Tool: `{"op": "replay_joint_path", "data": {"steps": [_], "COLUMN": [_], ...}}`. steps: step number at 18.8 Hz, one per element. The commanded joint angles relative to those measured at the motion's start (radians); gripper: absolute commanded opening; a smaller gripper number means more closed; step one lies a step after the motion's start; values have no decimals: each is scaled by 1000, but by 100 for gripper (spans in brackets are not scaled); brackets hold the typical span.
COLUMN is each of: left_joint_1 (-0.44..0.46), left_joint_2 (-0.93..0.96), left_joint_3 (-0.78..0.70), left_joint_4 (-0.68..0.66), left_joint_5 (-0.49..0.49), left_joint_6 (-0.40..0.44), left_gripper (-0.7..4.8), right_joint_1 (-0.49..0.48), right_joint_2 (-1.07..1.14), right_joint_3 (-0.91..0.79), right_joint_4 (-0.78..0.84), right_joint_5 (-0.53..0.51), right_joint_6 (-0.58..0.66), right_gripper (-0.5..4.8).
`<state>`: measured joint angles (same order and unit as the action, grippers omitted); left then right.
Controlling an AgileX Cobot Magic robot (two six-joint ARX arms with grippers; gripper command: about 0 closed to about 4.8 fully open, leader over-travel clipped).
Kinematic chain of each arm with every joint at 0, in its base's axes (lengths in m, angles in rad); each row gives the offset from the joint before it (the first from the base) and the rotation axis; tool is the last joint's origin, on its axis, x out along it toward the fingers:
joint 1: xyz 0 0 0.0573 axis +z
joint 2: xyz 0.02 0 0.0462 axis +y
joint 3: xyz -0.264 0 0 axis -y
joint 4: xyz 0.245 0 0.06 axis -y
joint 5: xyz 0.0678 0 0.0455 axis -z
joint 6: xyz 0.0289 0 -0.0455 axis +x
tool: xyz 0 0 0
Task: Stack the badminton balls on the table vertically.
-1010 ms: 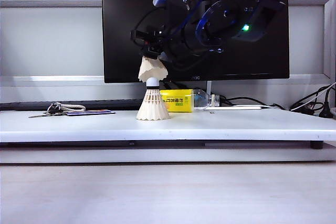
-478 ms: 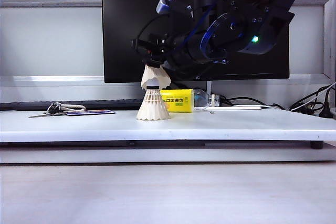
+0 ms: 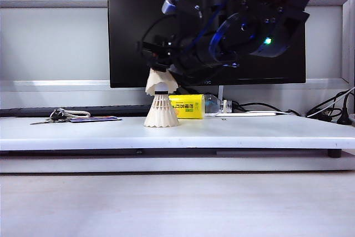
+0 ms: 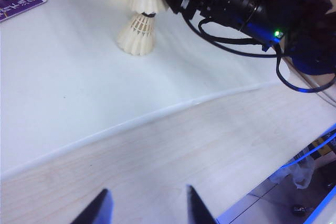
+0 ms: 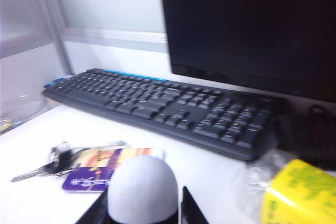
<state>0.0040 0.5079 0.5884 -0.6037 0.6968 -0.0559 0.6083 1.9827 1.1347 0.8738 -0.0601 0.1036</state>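
On the long white desk [image 3: 249, 131], a cream feather shuttlecock [image 3: 161, 112] stands skirt-down, just in front of the yellow-labelled clear bottle [image 3: 188, 106]. The right gripper [image 3: 158, 66], directly above it, has its fingers closed partway on the rounded white cork tip of a second feather shuttlecock [image 3: 161, 83] — held skirt-down, presumably so its cone can sleeve over the standing one's cork, which it already seems to cover. The left gripper [image 4: 148, 208] hangs well back from the standing shuttlecock, off the desk's near edge, fingers partly open and empty.
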Motion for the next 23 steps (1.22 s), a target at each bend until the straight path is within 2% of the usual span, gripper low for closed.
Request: {"op": "replay_joint_path", "data": {"steps": [1,4,7,19,23], "left_joint_1": [-1,-1,-2,-2,-2], "left_joint_2": [0,0,0,0,0], "left_joint_3": [5,5,5,5,5], "left_joint_4": [7,7,8,10,11], "left_joint_5": [8,23,24,26,26], "left_joint_6": [8,8,8,8,8], "left_gripper": [193,193,193,193,193], "right_joint_1": [24,24,23,34,34], "right_joint_2": [-5,-5,-6,7,2], "right_joint_3": [3,-19,-70,-71,-71], "right_joint_4": [18,53,149,149,187], "right_joint_5": [67,129,142,173,166], "right_joint_6": [-53,-52,-43,-14,-14], "right_gripper": [159,159,159,172,244]}}
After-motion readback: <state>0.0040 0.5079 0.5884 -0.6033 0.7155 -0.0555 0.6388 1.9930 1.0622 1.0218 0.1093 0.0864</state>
